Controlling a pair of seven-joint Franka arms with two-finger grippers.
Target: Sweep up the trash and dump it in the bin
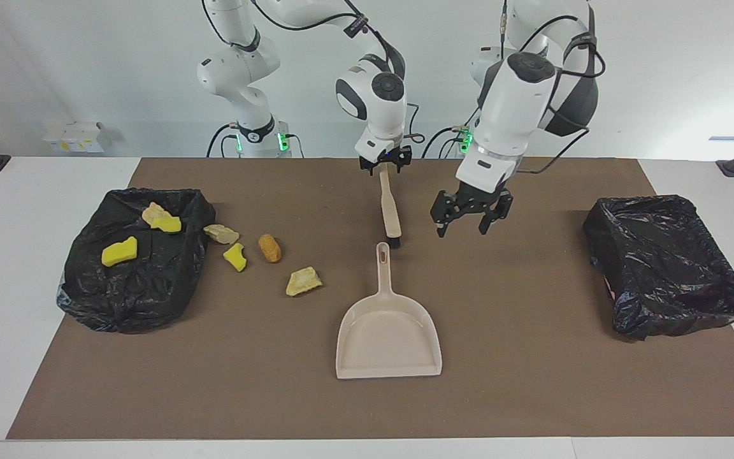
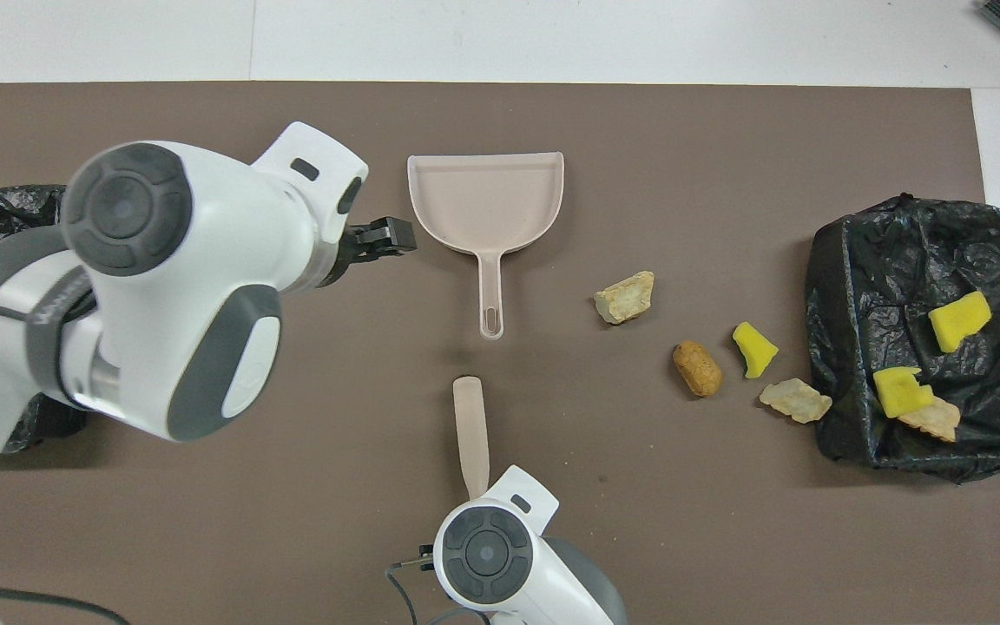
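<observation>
Facing view, trash: scraps on the mat and on a black bag toward the right arm's end.
Right gripper: over the brush handle's end; grip cannot be told.
Dustpan: flat, mid-table.
Left gripper: fingers spread wide, empty, above the mat beside the brush.
</observation>
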